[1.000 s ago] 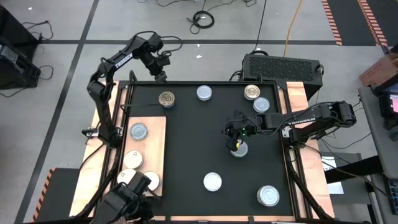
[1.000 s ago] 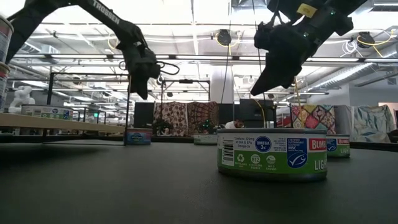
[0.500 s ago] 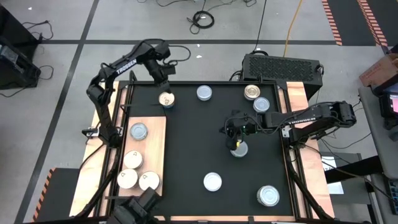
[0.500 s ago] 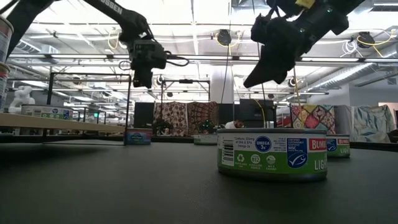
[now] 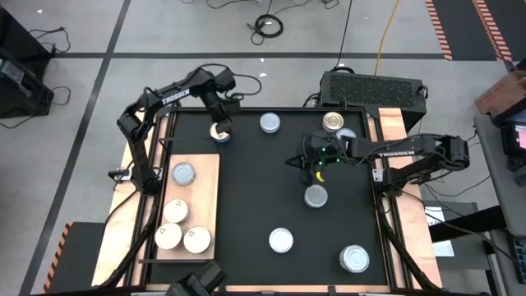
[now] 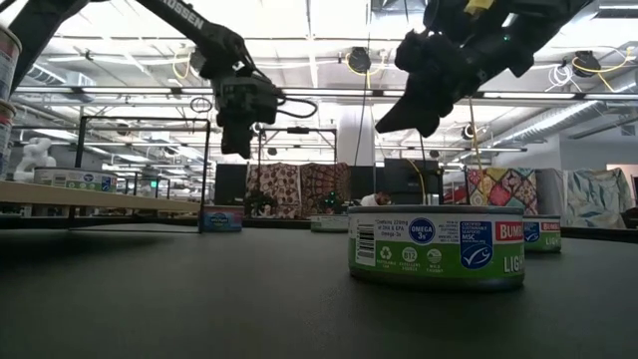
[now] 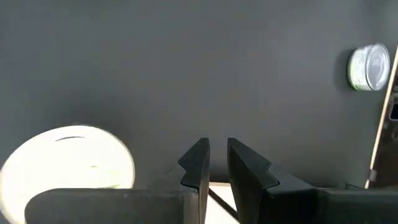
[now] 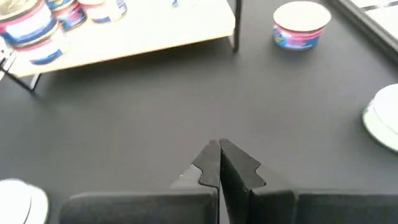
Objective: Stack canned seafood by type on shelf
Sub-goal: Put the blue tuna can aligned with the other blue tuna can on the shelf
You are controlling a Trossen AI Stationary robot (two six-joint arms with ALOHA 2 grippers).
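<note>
Round flat tins of canned seafood lie on the black mat [image 5: 263, 197]; several more stand on the light-brown wooden shelf [image 5: 205, 177] at the table's left. My left gripper [image 5: 219, 122] hangs over a tin [image 5: 220, 135] at the mat's far left. Its fingers [image 7: 214, 155] are a narrow gap apart with nothing between them, and that tin's pale top [image 7: 68, 162] lies beside them. My right gripper [image 5: 316, 167] is shut [image 8: 219, 158] above the bare mat, a little farther back than a grey-topped tin [image 5: 316, 196].
More tins sit on the mat: far middle [image 5: 269, 123], two at the far right [image 5: 332, 122], near middle [image 5: 281, 240] and near right [image 5: 355, 258]. The shelf tins [image 5: 175, 210] cluster at its near end, with one [image 5: 182, 173] farther back. The mat's middle is bare.
My left gripper has swung in from beyond the table's far edge, toward the near edge and slightly down, and now hangs over the far-left tin. My right gripper, shut throughout, has drawn back toward the far edge from above the grey-topped tin, which stays in place.
</note>
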